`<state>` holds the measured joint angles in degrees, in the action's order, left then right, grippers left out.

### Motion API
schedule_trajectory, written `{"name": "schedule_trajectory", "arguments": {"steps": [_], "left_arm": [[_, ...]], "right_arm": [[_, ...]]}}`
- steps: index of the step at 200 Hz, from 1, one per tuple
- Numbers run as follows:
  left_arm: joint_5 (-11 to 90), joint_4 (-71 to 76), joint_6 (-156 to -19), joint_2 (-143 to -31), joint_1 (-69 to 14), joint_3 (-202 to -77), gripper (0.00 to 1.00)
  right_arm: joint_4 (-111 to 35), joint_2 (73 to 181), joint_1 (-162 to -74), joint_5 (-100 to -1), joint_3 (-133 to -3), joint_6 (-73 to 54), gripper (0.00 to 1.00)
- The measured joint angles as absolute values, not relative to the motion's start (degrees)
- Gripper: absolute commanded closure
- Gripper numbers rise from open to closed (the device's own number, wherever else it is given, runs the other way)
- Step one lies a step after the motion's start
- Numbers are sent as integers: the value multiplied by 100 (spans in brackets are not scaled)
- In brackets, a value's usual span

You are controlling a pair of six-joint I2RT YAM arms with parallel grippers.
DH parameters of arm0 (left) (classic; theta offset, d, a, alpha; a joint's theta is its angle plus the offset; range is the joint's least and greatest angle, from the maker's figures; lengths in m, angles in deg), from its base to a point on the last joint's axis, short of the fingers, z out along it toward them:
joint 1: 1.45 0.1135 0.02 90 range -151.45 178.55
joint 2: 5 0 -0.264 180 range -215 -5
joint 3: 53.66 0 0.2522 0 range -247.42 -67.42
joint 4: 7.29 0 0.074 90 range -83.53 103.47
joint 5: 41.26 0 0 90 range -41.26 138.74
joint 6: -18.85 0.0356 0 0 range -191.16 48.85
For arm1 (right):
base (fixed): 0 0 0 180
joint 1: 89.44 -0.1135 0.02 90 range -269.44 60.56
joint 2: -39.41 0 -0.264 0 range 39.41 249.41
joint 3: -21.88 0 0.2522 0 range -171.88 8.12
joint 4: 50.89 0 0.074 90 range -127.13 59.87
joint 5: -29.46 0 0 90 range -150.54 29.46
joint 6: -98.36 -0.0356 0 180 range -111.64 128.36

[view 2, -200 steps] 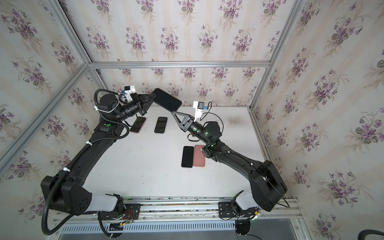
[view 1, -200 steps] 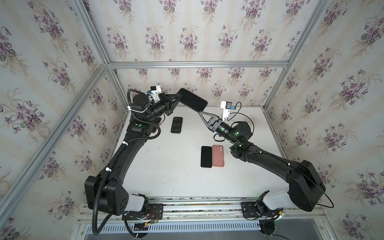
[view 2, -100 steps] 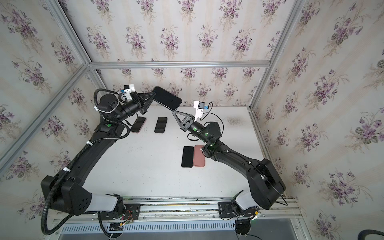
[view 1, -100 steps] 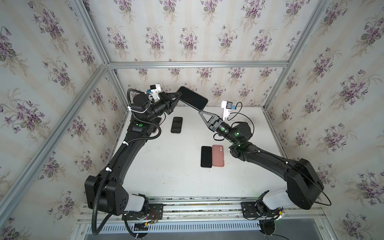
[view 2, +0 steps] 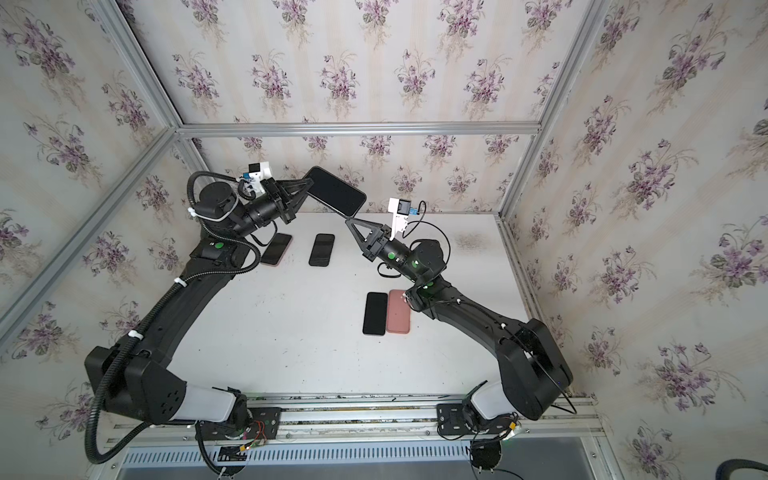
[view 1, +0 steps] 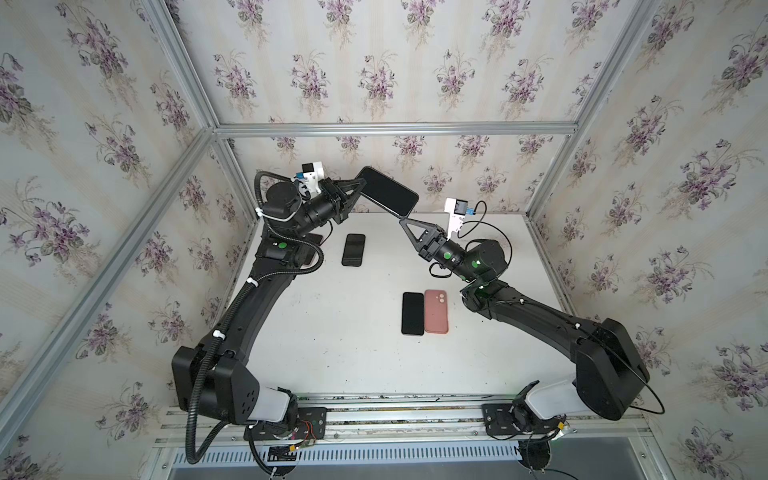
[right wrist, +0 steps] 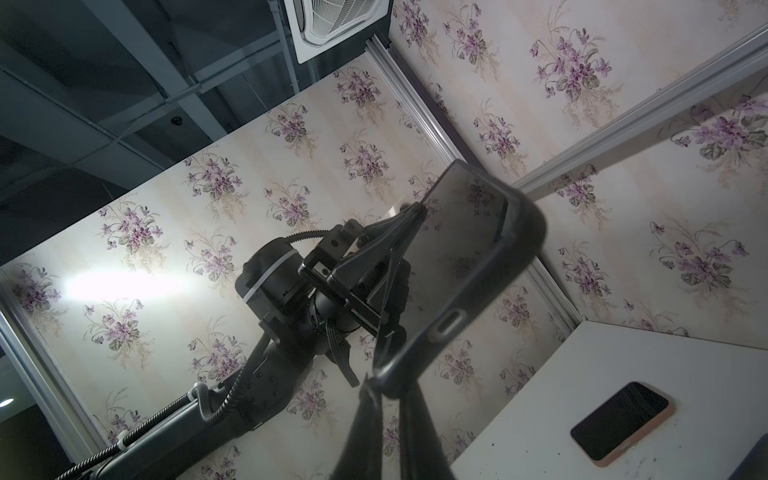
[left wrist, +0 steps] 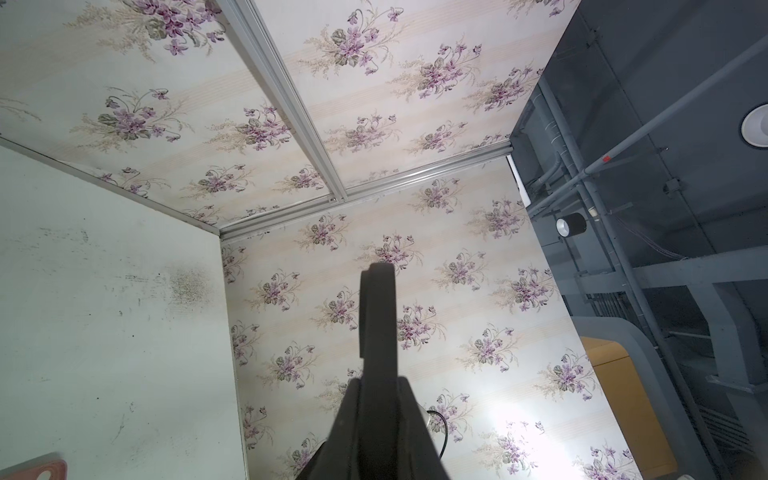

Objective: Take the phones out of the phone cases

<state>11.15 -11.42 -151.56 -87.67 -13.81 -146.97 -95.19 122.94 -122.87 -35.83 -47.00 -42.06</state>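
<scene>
The right gripper (view 1: 401, 217), a second earlier poised with jaws slightly parted at the raised cased phone (view 1: 388, 190), is now seen nudged up and clamped shut on its nearest corner, the phone itself lifted marginally.

1. The white table (view 1: 332, 345) is scuffed and speckled.
2. A black phone (view 1: 353, 249) lies flat near the back.
3. Beside it lies a pink-cased phone (view 2: 276, 248), screen up and partly hidden.
4. Nearer the middle, a second black phone (view 1: 412, 313) lies just beside a pink case (view 1: 436, 311), which lies back up.
</scene>
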Motion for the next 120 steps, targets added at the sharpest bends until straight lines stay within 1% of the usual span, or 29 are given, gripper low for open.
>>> {"name": "schedule_trajectory", "arguments": {"steps": [22, 36, 45, 53, 64, 77, 93, 101, 120], "left_arm": [[1061, -1118, -15129, -8824, -1385, -14822, 100], [941, -1105, -15114, -8852, -1388, -14914, 100], [866, -1105, -15118, -8868, -1390, -14968, 100], [602, -1124, -15151, -8872, -1412, -14999, 100], [254, -1135, -15156, -8870, -1466, -15027, 100], [-43, -1140, -15151, -8885, -1490, -15075, 100], [-176, -1094, -15057, -8907, -1455, -15182, 100], [-255, -971, -14919, -8909, -1425, -15276, 100], [-491, -416, -14362, -8911, -1379, -15652, 100]], "right_arm": [[-9397, 12278, -12254, -3568, -4743, -4046, 100], [-9139, 12198, -12243, -3570, -4765, -3882, 97], [-8909, 12125, -12234, -3577, -4769, -3749, 92], [-8621, 12053, -12234, -3664, -4765, -3653, 88], [-8251, 11940, -12204, -3747, -4689, -3515, 77], [-7919, 11758, -12143, -3826, -4533, -3373, 71], [-7604, 11448, -11985, -3865, -4271, -3248, 62], [-7392, 11262, -11850, -3876, -4168, -3181, 58], [-6874, 10698, -11498, -3981, -3950, -2936, 42]]}}
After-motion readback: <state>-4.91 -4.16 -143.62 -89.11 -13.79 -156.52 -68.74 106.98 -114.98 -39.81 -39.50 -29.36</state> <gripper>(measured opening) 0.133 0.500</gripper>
